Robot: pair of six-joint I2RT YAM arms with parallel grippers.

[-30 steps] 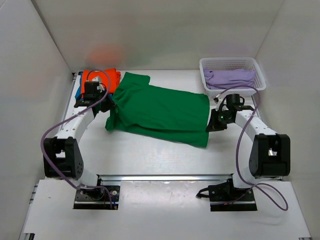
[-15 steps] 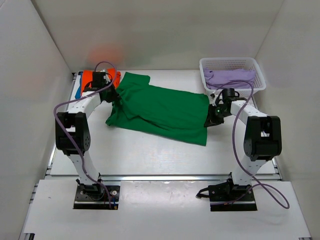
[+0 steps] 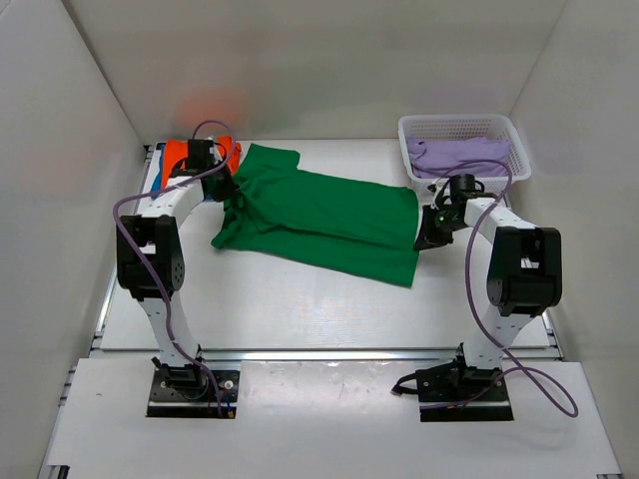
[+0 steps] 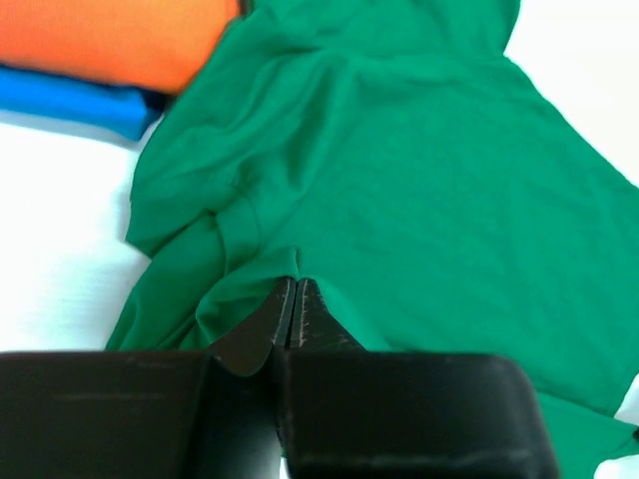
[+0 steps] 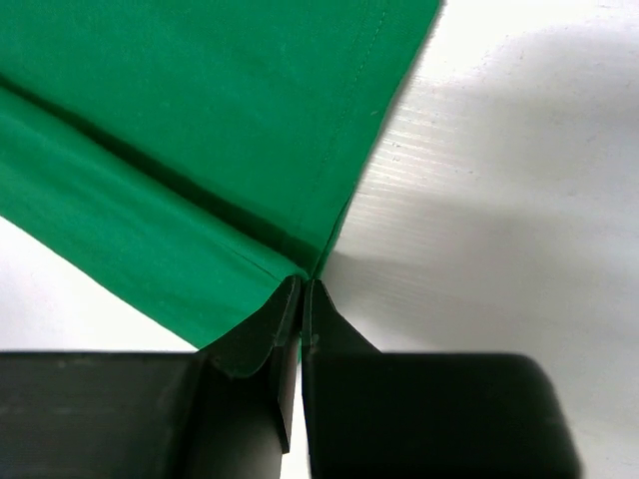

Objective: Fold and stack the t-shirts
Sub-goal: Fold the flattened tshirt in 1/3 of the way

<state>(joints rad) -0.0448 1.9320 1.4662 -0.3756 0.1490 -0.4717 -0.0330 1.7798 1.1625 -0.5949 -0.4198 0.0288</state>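
On the white worktop [image 3: 300, 309] the green t-shirt [image 3: 329, 220] is laid across the middle. A fold at its left side is pinched by the left fingers [image 4: 292, 287], its right edge by the right fingers [image 5: 302, 284]. The orange t-shirt [image 4: 110, 35] and the blue t-shirt [image 4: 70, 95] are half hidden behind the left arm.

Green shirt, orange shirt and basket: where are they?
green shirt [image 3: 329, 220], top view, middle of its spread-out body
orange shirt [image 4: 100, 35], left wrist view, top of the folded cloth
basket [image 3: 454, 126], top view, far wall

Robot lab: white panel walls [image 3: 60, 200] box in the table [image 3: 300, 309].
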